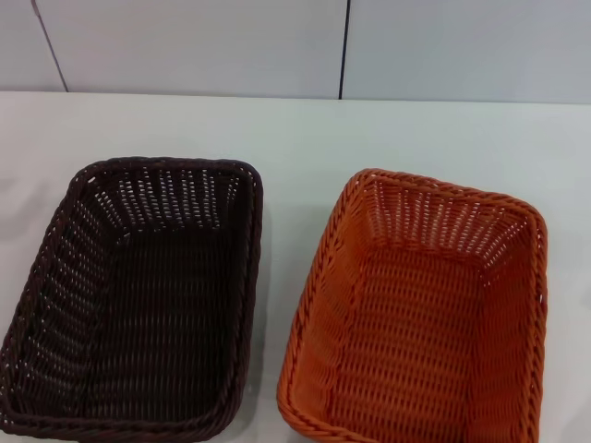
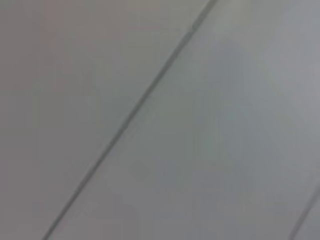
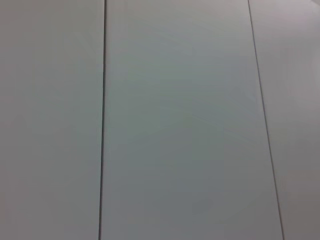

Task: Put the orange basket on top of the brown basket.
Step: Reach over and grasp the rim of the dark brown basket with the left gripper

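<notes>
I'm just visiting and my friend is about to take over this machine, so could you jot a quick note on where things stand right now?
Pincers: neither the left nor the right one shows in any view; both wrist cameras see only plain panelled wall.
Things: the brown basket sits on the white table on the robot's left, the orange basket beside it on the right, a gap between them. Both are upright and empty.
Done: nothing yet.
Left: lift the orange basket and set it on the brown one.

A white table (image 1: 295, 129) fills the head view from 3 to 9 o'clock; behind it, toward 12 o'clock, a pale grey panelled wall (image 1: 185, 46) shows dark vertical seams (image 1: 343, 48), and both wrist views show similar seamed panels
</notes>
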Controlling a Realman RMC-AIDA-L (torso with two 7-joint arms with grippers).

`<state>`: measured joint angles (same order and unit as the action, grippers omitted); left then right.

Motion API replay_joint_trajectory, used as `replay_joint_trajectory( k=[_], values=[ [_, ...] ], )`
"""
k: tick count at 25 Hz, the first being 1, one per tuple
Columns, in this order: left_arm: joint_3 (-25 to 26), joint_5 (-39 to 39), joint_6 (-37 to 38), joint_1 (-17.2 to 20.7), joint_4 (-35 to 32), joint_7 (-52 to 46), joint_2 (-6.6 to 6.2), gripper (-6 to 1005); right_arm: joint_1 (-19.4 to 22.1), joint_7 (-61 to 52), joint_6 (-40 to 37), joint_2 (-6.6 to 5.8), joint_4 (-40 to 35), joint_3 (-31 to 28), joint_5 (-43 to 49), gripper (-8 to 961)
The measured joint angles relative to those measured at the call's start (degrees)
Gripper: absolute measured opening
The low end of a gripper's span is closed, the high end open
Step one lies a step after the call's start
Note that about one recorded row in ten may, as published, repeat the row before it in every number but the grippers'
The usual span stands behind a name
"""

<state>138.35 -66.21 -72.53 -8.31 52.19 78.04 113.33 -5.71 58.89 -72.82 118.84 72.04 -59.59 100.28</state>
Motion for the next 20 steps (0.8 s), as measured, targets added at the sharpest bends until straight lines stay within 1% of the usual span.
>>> replay_joint_trajectory(
  k=[1,2,5,6,7,10,11,12,15,16,17,18,19,20],
  values=[
    [0.1,-5.6,-0.1,0.2,5.3,-4.9,-0.49,687,0.0,0.0,0.0,0.0,0.0,0.0,0.0,604],
    [0.1,-5.6,-0.1,0.2,5.3,-4.9,-0.49,686,0.0,0.0,0.0,0.0,0.0,0.0,0.0,604],
    [0.2,-15.7,-0.5,0.1,13.3,-12.4,-1.06,686,-0.1,0.0,0.0,-0.01,0.0,0.0,0.0,604],
    [0.2,-21.2,-0.8,-0.2,16.8,-16.8,-1.18,685,-0.2,0.0,0.0,-0.01,0.0,0.0,0.0,604],
    [0.2,-25.1,-0.9,-0.6,19.0,-19.8,-1.23,685,-0.2,0.0,0.0,-0.01,0.0,0.0,0.0,604],
    [0.2,-33.5,-1.2,-1.5,23.3,-26.7,-1.25,684,-0.3,0.0,0.0,0.0,0.0,0.0,0.0,604],
    [0.2,-39.3,-2.2,-2.1,26.7,-31.9,-1.25,684,-0.3,0.0,0.0,0.03,0.1,0.0,0.0,604],
    [0.2,-39.3,-2.2,-2.1,26.7,-31.9,-1.25,684,-0.3,0.0,0.0,0.03,0.1,0.0,0.0,604],
    [0.3,-46.8,-5.5,-3.2,31.8,-37.5,-0.94,683,-0.7,0.0,0.0,0.04,0.1,0.0,0.0,603],
    [0.0,-51.4,-8.7,-4.4,35.0,-41.0,-0.61,683,-0.9,0.0,0.0,0.05,0.2,0.0,0.0,603],
    [0.0,-51.4,-8.7,-4.4,35.0,-41.0,-0.61,683,-0.9,0.0,0.0,0.05,0.2,0.0,0.0,603],
    [-0.3,-56.5,-12.3,-6.3,38.2,-44.1,-0.04,682,-1.0,0.0,0.0,0.06,0.2,-0.1,0.0,603],
    [-0.3,-56.5,-12.3,-6.3,38.2,-44.1,-0.04,682,-1.0,0.0,0.0,0.06,0.2,-0.1,0.0,604],
    [-0.4,-58.9,-13.8,-7.3,39.3,-44.9,0.43,682,-1.1,0.0,0.0,0.07,0.2,-0.1,0.0,604]
  ],
)
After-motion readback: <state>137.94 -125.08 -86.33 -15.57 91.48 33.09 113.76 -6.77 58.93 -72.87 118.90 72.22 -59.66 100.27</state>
